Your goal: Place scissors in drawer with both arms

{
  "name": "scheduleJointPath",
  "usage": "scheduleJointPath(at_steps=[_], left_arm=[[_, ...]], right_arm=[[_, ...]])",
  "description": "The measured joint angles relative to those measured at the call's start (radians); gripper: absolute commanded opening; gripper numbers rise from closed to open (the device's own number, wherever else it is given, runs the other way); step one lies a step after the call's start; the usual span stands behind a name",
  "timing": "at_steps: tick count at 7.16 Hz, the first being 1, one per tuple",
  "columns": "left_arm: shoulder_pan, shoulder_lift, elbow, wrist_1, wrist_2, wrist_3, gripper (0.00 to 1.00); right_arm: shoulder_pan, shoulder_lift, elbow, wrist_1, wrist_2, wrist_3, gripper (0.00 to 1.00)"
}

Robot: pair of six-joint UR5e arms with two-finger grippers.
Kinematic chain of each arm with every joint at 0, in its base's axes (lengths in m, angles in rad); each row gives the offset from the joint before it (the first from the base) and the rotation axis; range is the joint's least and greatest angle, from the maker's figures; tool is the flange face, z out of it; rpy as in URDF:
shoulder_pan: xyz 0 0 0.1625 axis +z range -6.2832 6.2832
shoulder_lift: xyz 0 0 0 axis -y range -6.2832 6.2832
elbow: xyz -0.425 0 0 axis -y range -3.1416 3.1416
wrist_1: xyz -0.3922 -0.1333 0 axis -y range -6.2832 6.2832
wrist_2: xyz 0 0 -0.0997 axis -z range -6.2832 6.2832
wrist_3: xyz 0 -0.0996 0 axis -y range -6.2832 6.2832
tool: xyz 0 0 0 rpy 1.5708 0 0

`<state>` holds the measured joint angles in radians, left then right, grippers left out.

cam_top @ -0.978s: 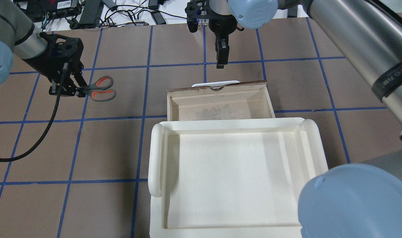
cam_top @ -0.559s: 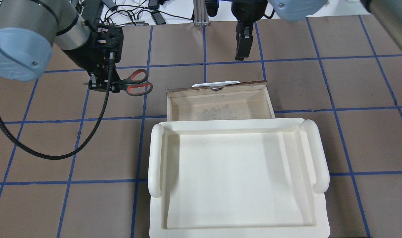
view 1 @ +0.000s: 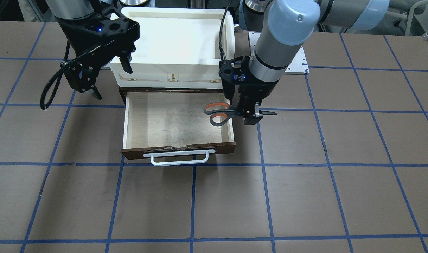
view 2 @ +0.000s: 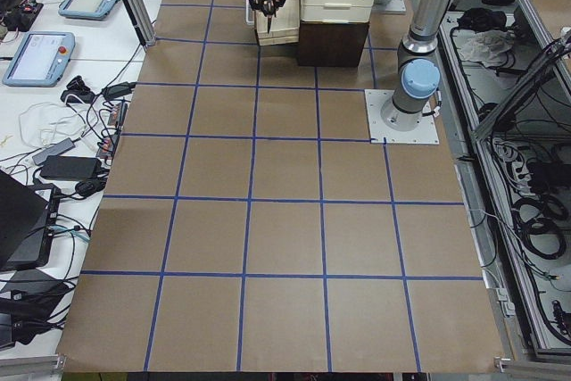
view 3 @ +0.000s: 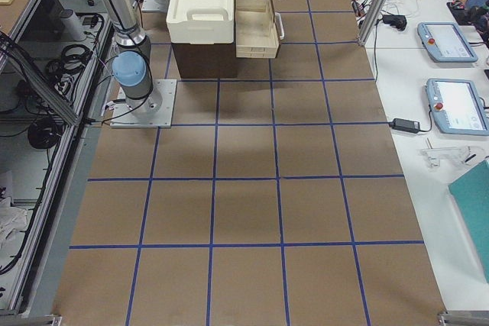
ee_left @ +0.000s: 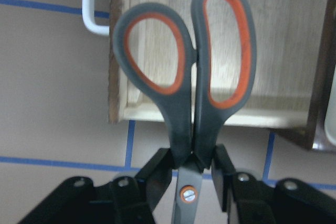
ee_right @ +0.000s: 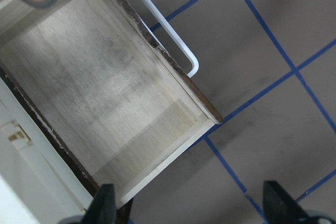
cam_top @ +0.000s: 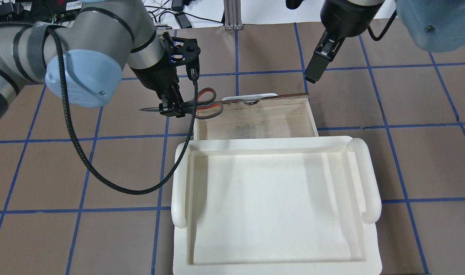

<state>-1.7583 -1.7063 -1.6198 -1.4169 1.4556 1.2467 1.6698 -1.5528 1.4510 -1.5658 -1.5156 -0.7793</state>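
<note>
Above the drawer's (cam_top: 255,123) side edge, left hand (cam_top: 172,110) clamps the scissors (cam_top: 206,101); right hand (cam_top: 312,76) gapes, clear.

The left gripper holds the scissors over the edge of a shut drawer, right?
No, the drawer is open: the exterior front-facing view shows its bare wooden inside. The left gripper does hold the scissors over its edge.

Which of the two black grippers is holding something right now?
The black left gripper: its fingers clamp the grey, orange-lined scissors near the pivot. The right gripper hangs open and empty.
</note>
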Motion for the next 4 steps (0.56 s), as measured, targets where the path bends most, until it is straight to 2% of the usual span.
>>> scheduleJointPath(at_steps=[2,4], left_arm=[[-0.087,-0.052,-0.006,0.053,-0.031,-0.126,0.00],[-0.167,-0.104,-0.012,0.093,-0.035,-0.187,0.00]], right_arm=[[-0.005,-0.022,0.006,0.035,0.000,0.339,1.00],[-0.005,-0.032,0.006,0.053,-0.002,0.567,1.00]])
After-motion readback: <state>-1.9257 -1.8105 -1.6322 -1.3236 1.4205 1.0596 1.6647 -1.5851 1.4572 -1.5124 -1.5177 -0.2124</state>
